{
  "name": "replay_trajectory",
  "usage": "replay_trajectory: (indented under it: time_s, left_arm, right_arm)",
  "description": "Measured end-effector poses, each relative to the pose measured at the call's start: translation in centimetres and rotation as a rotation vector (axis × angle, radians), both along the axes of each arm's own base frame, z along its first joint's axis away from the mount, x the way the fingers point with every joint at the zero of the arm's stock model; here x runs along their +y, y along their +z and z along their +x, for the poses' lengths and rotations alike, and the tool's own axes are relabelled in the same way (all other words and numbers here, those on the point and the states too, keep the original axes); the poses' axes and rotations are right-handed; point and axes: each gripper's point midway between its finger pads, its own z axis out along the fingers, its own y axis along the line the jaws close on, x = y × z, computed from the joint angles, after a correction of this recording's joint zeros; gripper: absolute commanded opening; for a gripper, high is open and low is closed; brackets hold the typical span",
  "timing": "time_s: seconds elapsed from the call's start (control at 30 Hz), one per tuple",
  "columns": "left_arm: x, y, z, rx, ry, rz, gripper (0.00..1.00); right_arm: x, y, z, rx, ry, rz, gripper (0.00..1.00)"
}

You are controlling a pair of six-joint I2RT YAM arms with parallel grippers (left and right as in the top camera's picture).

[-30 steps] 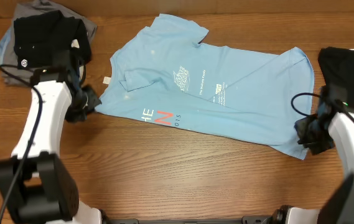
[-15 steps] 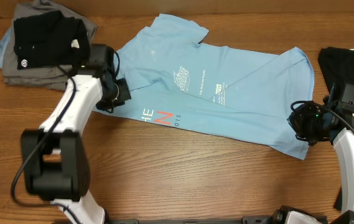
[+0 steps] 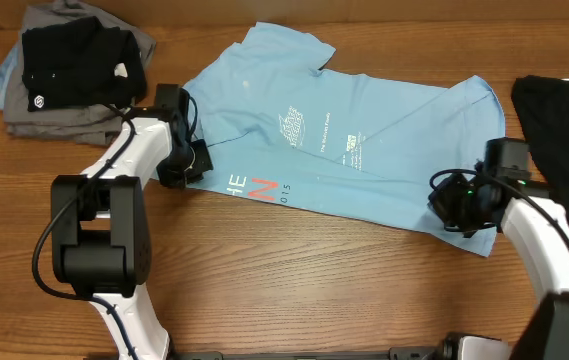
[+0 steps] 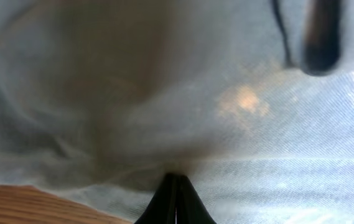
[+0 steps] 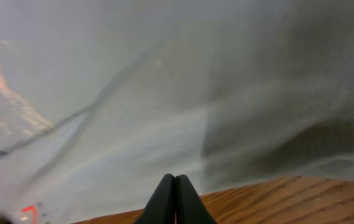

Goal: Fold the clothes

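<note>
Light-blue cotton, the T-shirt (image 3: 364, 150) lay spread lettering-up across the brown wooden table (image 3: 294, 290), the left gripper (image 3: 192, 166) empty over its left edge, the right gripper (image 3: 450, 205) empty over its lower right corner, a black shirt (image 3: 74, 55) on folded grey garments (image 3: 54, 120) far left, black cloth (image 3: 564, 120) far right.

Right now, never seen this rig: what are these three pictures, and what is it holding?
These are two robot arms at a wooden table, each ending in a two-finger gripper. The wide picture comes from a fixed camera overhead. The two blurry close-ups come from a camera on each wrist, looking past its own closed fingers. A light blue T-shirt lies spread out. The left gripper is empty over its lower left part, the right gripper empty over its lower right part. A black shirt sits on grey garments. Another dark garment lies far right.
</note>
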Motion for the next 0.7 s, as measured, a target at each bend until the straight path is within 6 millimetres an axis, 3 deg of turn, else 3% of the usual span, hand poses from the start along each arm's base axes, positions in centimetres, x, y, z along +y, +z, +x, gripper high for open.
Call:
replay_trajectory:
  time_s: [0.2,0.47,0.7]
  left_arm:
    - [2.1,0.0,-0.9,0.041,0.057,0.0,0.04]
    - [5.9,0.0,-4.7,0.2,0.224,-0.005,0.04]
    - [4.6,-0.2,-7.0,0.311,0.236,-0.013,0.04]
  right_arm:
    - [-0.2,-2.8,0.2,0.067,-0.02,0.006,0.05]
    - [-0.2,-4.6,0.1,0.116,-0.041,0.017,0.04]
    - [-0.5,-4.7,-0.4,0.188,-0.113,0.019,0.04]
